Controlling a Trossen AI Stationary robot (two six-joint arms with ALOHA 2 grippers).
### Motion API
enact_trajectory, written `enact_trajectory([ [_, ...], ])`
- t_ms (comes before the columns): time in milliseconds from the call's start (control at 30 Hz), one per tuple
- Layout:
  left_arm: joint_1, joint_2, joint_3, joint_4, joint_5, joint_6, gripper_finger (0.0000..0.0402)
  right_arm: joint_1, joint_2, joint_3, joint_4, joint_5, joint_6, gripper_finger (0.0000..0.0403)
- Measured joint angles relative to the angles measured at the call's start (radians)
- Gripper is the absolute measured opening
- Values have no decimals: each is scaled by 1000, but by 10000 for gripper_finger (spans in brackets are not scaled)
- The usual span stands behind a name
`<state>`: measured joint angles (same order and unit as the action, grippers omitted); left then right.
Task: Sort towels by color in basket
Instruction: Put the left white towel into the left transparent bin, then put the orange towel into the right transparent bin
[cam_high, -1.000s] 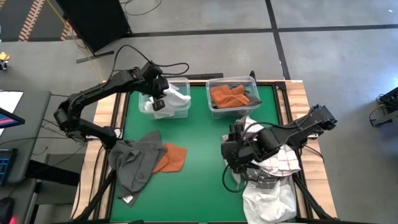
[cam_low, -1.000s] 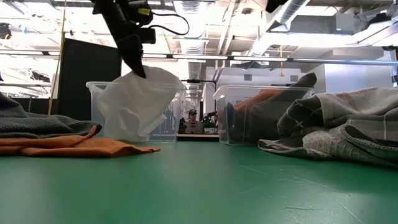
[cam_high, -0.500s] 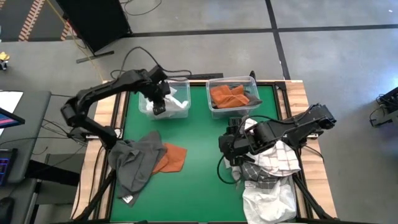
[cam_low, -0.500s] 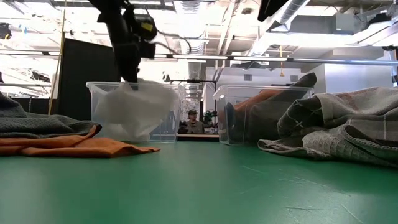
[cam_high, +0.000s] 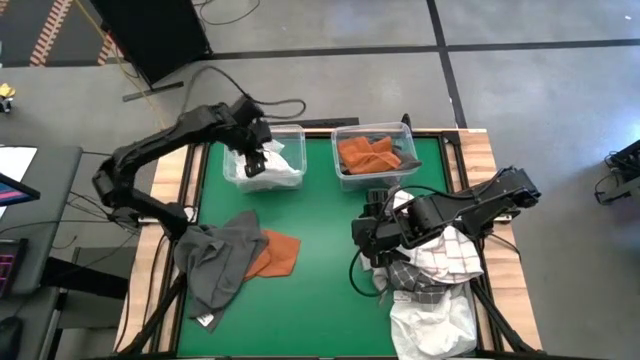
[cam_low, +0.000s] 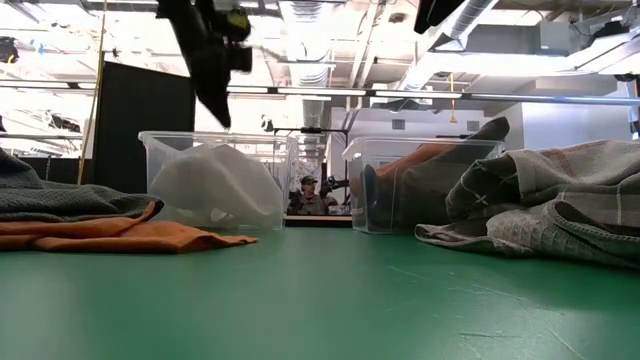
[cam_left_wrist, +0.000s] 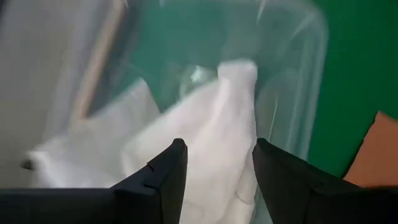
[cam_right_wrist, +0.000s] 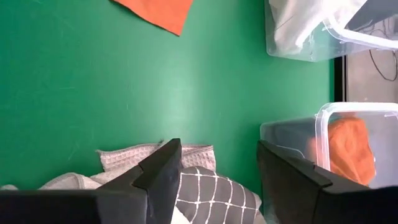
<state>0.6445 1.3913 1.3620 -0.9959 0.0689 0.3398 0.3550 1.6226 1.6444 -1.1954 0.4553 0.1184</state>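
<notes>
A white towel (cam_high: 280, 166) lies bunched in the left clear bin (cam_high: 296, 132), and the low view shows it heaped (cam_low: 215, 188) on the bin's floor. My left gripper (cam_left_wrist: 217, 163) hangs open just above it, touching nothing, and is also seen over the bin in the high view (cam_high: 253, 160). My right gripper (cam_right_wrist: 217, 163) stands open above the edge of a white-and-grey checked towel (cam_right_wrist: 214, 193) at the table's right. The right clear bin (cam_high: 345, 180) holds an orange towel (cam_high: 365, 155) and a dark grey one (cam_high: 402, 148).
A dark grey towel (cam_high: 213, 262) lies over an orange towel (cam_high: 282, 254) at the table's near left. Checked and light towels (cam_high: 450, 258) are piled at the right, with a white one (cam_high: 432, 322) hanging over the near edge. Bare green mat (cam_high: 320, 220) lies between them.
My left gripper has dipped to the left bin's rim, opened and let go of the white towel, then risen again. The towel, which hung from the fingers and draped over the bin's near wall, has dropped into a heap inside the bin.
</notes>
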Motion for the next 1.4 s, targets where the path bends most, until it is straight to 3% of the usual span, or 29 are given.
enact_trajectory([
  [233,-113,-171,29,-23,107,-37,175,-43,-7,0,4,2,-54,239],
  [400,-240,-261,27,-117,117,-121,175,-94,-61,0,42,3,-101,239],
  [667,-459,-358,-109,-30,110,-319,174,-207,-135,0,71,-3,-121,239],
  [967,-569,-335,-320,140,42,-540,174,-283,-131,-5,87,-12,-127,239],
  [1400,-571,-185,-411,123,28,-546,173,-457,-139,-187,318,32,-112,239],
])
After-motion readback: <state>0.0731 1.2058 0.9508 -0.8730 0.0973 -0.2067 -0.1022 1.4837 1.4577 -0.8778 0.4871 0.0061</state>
